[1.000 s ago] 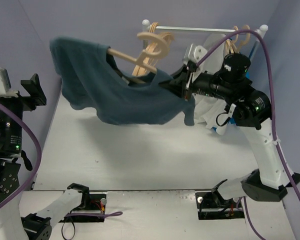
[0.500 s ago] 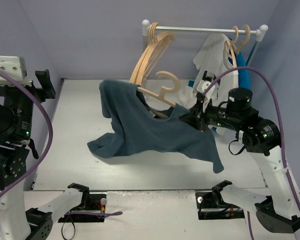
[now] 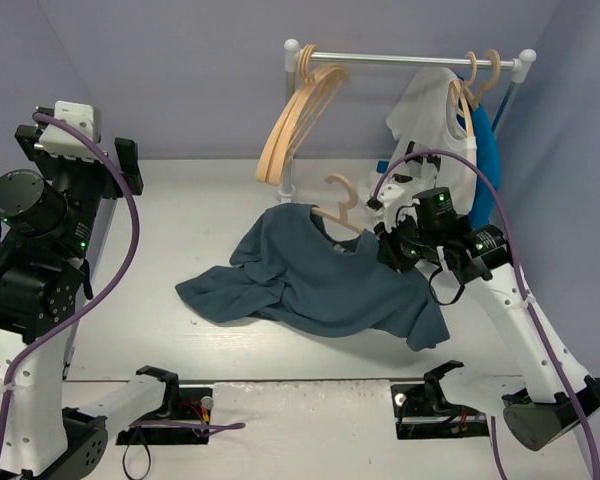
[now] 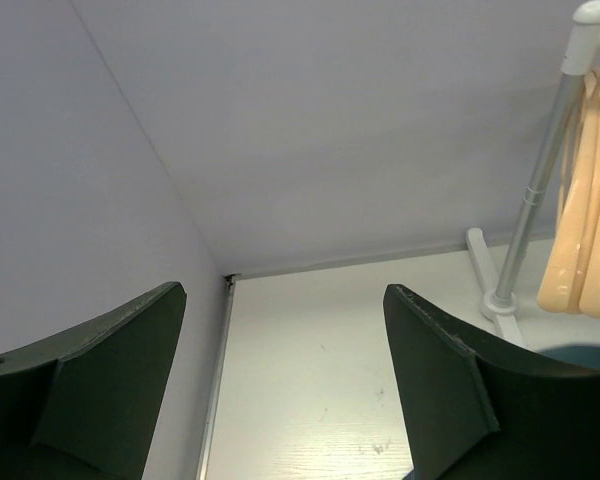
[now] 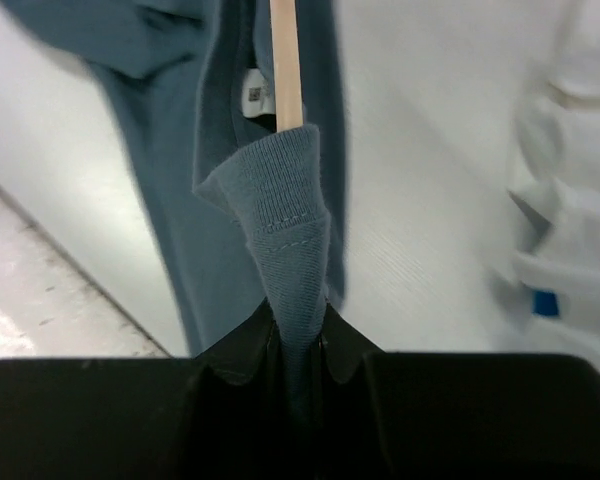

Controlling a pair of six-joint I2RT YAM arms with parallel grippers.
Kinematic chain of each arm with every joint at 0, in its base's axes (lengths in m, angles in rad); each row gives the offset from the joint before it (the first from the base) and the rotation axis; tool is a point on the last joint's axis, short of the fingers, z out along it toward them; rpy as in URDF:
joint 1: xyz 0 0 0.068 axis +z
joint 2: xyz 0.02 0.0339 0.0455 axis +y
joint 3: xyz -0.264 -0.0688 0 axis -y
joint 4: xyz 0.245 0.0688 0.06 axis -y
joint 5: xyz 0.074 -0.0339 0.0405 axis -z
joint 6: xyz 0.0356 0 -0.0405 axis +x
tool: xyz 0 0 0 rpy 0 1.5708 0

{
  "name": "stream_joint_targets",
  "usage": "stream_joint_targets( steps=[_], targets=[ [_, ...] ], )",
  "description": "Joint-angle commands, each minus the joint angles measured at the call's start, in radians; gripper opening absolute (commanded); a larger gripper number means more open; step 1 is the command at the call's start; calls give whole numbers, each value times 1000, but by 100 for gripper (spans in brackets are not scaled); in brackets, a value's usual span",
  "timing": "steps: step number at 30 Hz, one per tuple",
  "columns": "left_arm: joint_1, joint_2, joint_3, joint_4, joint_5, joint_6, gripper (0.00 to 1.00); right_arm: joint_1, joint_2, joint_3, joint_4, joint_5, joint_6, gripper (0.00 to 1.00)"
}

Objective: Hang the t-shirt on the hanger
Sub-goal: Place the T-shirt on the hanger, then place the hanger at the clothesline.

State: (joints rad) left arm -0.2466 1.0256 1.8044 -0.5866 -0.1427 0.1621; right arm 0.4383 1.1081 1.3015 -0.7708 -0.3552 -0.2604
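Slate-blue t-shirt slumped on the white table, wooden hanger threaded through its neck, hook poking out. Pinched at the collar over one hanger arm by the right gripper, clamped tight. Left gripper spread wide, holding nothing, well apart. Likely to slide off the unheld shoulder if lifted from this single pinch; could also snag the spare hangers on the rail
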Motion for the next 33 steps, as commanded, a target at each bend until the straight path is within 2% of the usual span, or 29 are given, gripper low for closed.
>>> stream_joint_targets(
  steps=[1, 3, 7, 13, 17, 22, 28, 33],
  targets=[
    [-1, -5, -1, 70, 48, -17, 76, -84, 40, 73, 37, 306, 52, 0],
    [-4, -10, -8, 70, 46, -15, 76, -125, 61, 131, 42, 505, 70, 0],
    [-8, -11, -17, 70, 49, -23, 76, -146, 84, 304, 78, 714, 66, 0],
    [-10, 2, -22, 68, 61, -38, 76, -148, 110, 550, 162, 733, 32, 0],
    [-10, 2, -22, 68, 66, -41, 76, -147, 144, 642, 170, 694, 17, 0],
    [-10, -2, -30, 64, 68, -41, 76, -148, 148, 596, 176, 622, 33, 0],
    [-11, -5, -52, 57, 68, -47, 76, -148, 126, 446, 208, 529, 79, 0],
    [-10, -13, -80, 54, 79, -66, 76, -188, 133, 331, 313, 464, 97, 0]
  ],
)
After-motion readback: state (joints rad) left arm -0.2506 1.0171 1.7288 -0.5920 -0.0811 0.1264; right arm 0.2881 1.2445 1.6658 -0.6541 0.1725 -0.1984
